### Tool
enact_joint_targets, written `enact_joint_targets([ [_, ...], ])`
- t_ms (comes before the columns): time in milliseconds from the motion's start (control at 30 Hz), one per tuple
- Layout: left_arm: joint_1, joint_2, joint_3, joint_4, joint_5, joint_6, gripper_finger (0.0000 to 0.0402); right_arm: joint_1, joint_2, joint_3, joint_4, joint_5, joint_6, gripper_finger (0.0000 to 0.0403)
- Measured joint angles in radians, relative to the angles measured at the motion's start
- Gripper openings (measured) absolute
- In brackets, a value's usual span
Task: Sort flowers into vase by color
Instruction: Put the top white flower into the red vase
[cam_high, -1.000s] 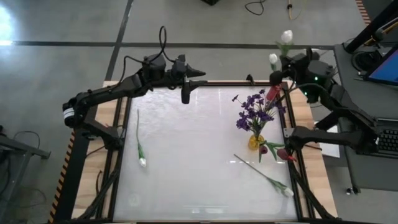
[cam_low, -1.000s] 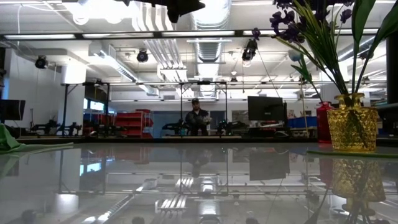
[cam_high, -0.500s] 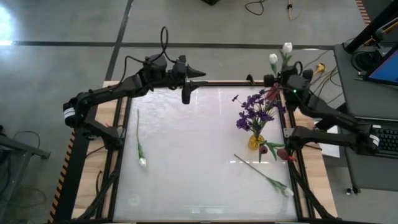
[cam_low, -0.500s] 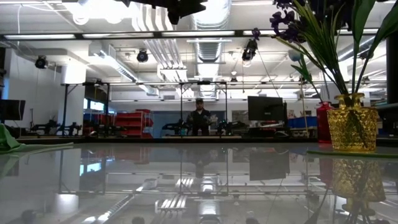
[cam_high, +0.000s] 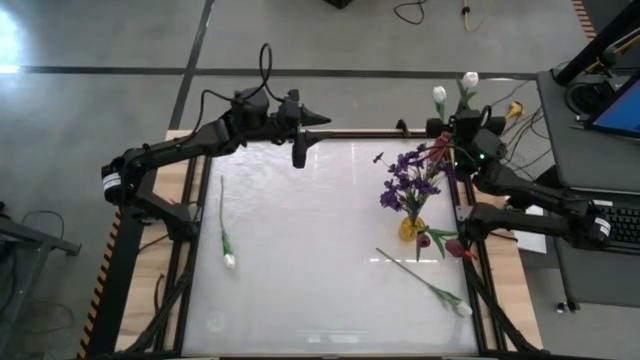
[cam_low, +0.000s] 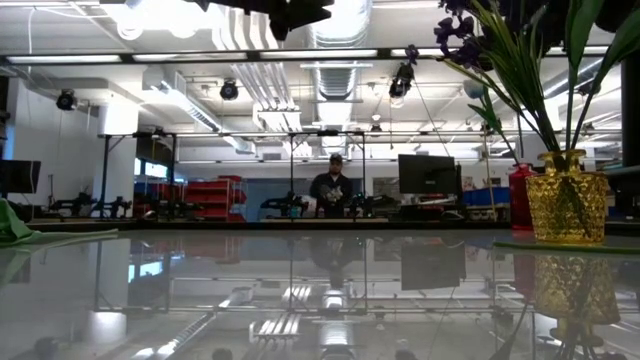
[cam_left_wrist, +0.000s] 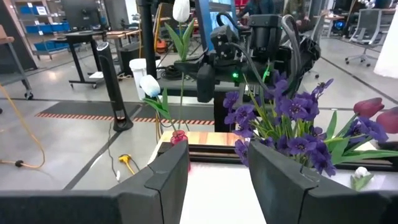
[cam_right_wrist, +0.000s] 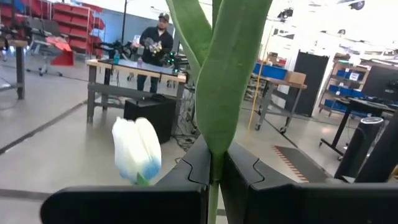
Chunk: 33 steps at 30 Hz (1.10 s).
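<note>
Near right of the table (cam_high: 320, 300): one white tulip (cam_high: 462, 309) lies flat, stem running back toward the centre. Near left: a second white tulip (cam_high: 229, 260) lies flat, stem pointing to the far edge. Both are well apart from the grippers.

Right side, mid-depth: a yellow glass vase (cam_high: 410, 229) stands upright and holds a spray of purple flowers (cam_high: 408, 178). Two dark red buds (cam_high: 458, 247) lie just beside the vase, at the right rail.

Far edge, left of centre: left gripper (cam_high: 298, 157) hangs above the table, fingers apart, nothing between them.

Far right corner, just past the table edge: right gripper (cam_high: 452, 124) has its fingers clamped on a green stem (cam_right_wrist: 214, 180). Two white tulip heads (cam_high: 455, 87) stand above that gripper; the wrist view shows the stem pinched between the fingers with broad leaves rising from it and one white bud (cam_right_wrist: 136, 151) beside it.

Beyond the table: a person (cam_low: 331, 188) stands at a workbench in the room.
</note>
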Motion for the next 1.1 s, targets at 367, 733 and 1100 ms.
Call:
enact_joint_targets([
  [367,0.0,0.002,0.0,-0.014,0.0,0.0,0.0152,-0.051,-0.003,-0.111,0.18,-0.045,-0.044,0.0012],
  [733,-0.001,0.002,0.0,-0.021,0.0,0.0,0.0152,-0.053,-0.004,-0.101,0.179,-0.046,-0.015,0.0012],
  [1100,-0.001,0.002,0.0,-0.021,0.001,0.001,0.0152,-0.053,-0.002,-0.1,0.178,-0.047,-0.031,0.0012],
])
